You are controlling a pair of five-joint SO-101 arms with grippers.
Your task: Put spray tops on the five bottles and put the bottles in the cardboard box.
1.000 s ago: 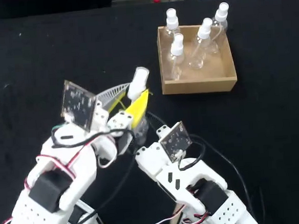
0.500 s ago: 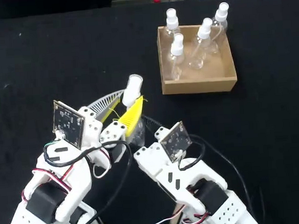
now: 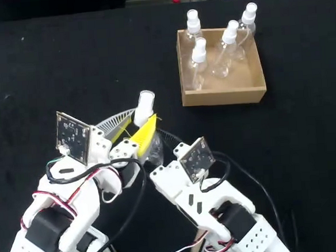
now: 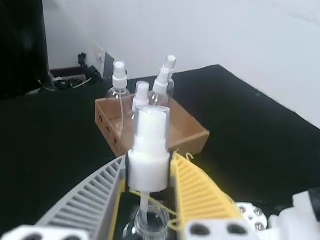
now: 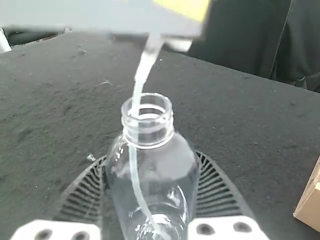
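Observation:
My left gripper (image 4: 150,172) is shut on a white spray top (image 4: 148,150), held just above the open neck of a clear bottle (image 4: 148,222). The top's thin tube (image 5: 137,150) runs down inside the clear bottle (image 5: 150,170), which stands upright with my right gripper (image 5: 150,200) shut around its body. In the high view the spray top (image 3: 144,104) sits between the left gripper's grey and yellow fingers (image 3: 142,134), over the bottle (image 3: 155,153). Several capped bottles (image 3: 226,41) stand in the cardboard box (image 3: 223,91) at the far right.
The black table (image 3: 65,64) stretches bare to the far left and right of the box. Both white arm bodies (image 3: 214,203) crowd the near edge. Cables loop between the arms.
The left arm has swung left and drawn back toward the near edge, carrying the spray top with it and lowering it toward the bottle's neck. The right arm has kept still.

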